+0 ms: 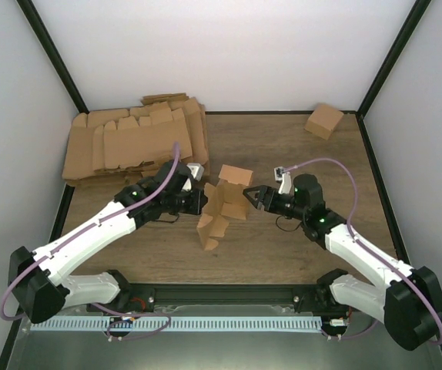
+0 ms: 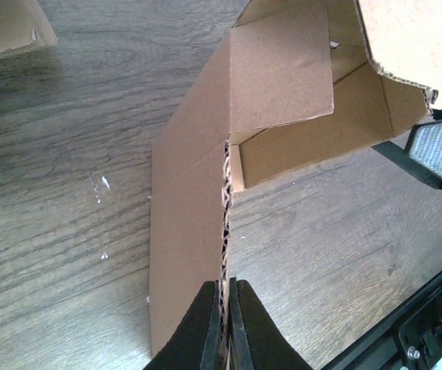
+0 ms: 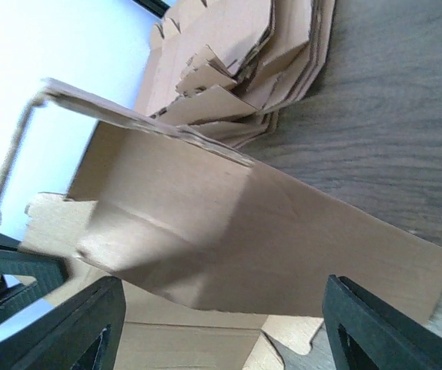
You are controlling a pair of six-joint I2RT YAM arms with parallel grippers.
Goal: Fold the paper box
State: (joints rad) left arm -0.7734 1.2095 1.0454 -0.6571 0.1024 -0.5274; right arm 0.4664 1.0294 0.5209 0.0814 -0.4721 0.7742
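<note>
Paper box (image 1: 222,202) sits near the middle of the wooden table (image 1: 282,258). It is half formed: walls partly raised, flaps loose and sticking out at odd angles, one flap hanging toward 6 o'clock. Not a closed carton yet.

Left gripper (image 2: 223,297) comes in from the box's 9 o'clock. Its jaws are clamped tight on a raw corrugated edge of the box. In the left wrist view both black fingers (image 2: 205,327) pinch that edge, with the fluting showing between them. The panel runs up from the pinch to a folded corner, and a flap is bent inward above it.

Right gripper (image 1: 254,197) is at the box's 3 o'clock, tips just beside the right-hand flap. Its jaws are spread wide with nothing clamped. In the right wrist view the two fingers (image 3: 90,327) stand far apart at the bottom corners, and a broad brown panel of the box fills the space beyond them. Can't tell if either finger touches the cardboard.

Pile of flat blanks (image 1: 132,142) lies at the table's 10 o'clock, by the left wall. Small cube carton (image 1: 323,120) sits at 1 o'clock near the back wall, well apart from both arms.
</note>
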